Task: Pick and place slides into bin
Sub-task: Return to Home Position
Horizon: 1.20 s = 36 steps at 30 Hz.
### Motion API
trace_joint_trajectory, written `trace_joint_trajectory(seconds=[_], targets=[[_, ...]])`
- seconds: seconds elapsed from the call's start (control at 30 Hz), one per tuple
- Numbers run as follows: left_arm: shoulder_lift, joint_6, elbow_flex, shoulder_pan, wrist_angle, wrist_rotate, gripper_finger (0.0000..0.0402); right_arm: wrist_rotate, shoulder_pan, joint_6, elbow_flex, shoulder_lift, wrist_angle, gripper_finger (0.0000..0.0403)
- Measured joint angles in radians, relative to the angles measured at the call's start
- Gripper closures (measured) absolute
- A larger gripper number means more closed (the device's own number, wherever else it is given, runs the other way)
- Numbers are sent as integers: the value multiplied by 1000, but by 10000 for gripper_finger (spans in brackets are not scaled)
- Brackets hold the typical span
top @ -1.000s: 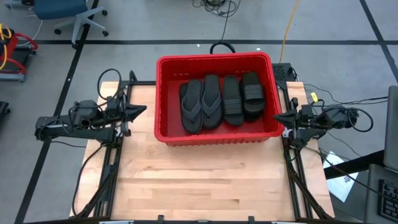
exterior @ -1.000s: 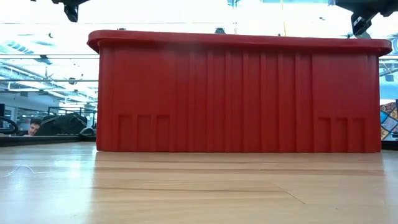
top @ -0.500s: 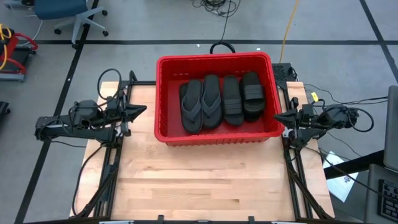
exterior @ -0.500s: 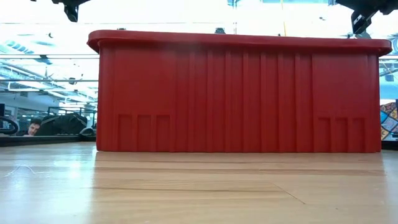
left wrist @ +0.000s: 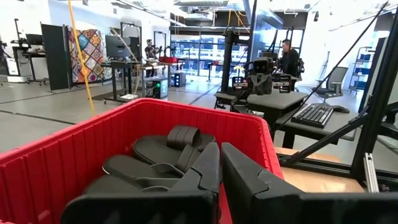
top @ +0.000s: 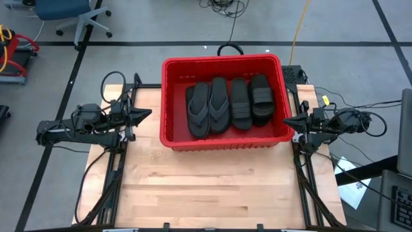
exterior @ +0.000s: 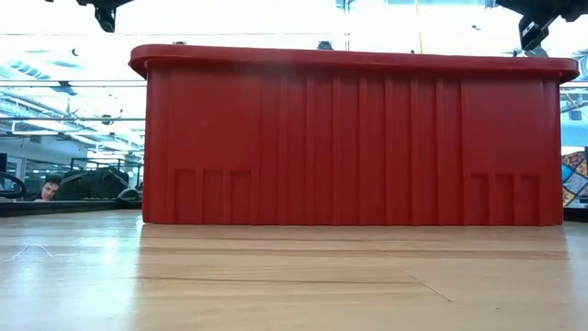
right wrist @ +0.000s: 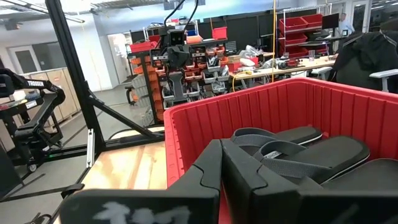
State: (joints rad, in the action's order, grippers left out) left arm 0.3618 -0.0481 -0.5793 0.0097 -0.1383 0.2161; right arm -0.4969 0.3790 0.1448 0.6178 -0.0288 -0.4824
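The red bin (top: 168,96) stands on the far half of the wooden table. Inside it black slides lie side by side: two thong flip-flops (top: 208,107) at the left, and two band-strap ones (top: 261,95) at the right. My left gripper (top: 149,114) is shut, level, just left of the bin and holding nothing. My right gripper (top: 286,120) is shut, level, at the bin's right wall and holding nothing. The wrist views show each pair of shut fingers (left wrist: 219,168) (right wrist: 221,165) pointing over the bin's rim at the slides (left wrist: 168,155) (right wrist: 298,149).
The near half of the table (top: 212,193) is bare wood. Cables and arm frames run along both table sides. The low view shows the bin's near wall (exterior: 354,138) with the grippers above its corners. A person's head (exterior: 50,187) shows in the room at far left.
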Motion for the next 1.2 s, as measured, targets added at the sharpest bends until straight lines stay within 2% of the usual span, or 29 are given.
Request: trace_joint_trajectory(seconds=[0.33, 0.6, 0.9, 0.93, 0.97, 1.0, 1.1, 1.2], targets=[[0, -1, 0, 0, 0, 0, 385, 3, 0, 30, -1, -3, 67, 403], [0, -2, 0, 0, 0, 0, 385, -30, 0, -35, -1, -3, 74, 403], [0, -2, 0, 0, 0, 0, 385, -22, 0, -34, -1, -3, 75, 403], [0, -2, 0, 0, 0, 0, 385, 4, 0, -34, -1, -3, 74, 403], [0, -2, 0, 0, 0, 0, 385, 88, 0, -32, -1, -2, 75, 403], [0, -2, 0, 0, 0, 0, 385, 231, 1, -25, -1, 5, 78, 403], [0, -2, 0, 0, 1, 0, 385, 758, 2, 16, -1, 22, 102, 403], [0, -2, 0, 0, 1, 0, 385, 1151, 3, 20, -1, 20, 106, 403]])
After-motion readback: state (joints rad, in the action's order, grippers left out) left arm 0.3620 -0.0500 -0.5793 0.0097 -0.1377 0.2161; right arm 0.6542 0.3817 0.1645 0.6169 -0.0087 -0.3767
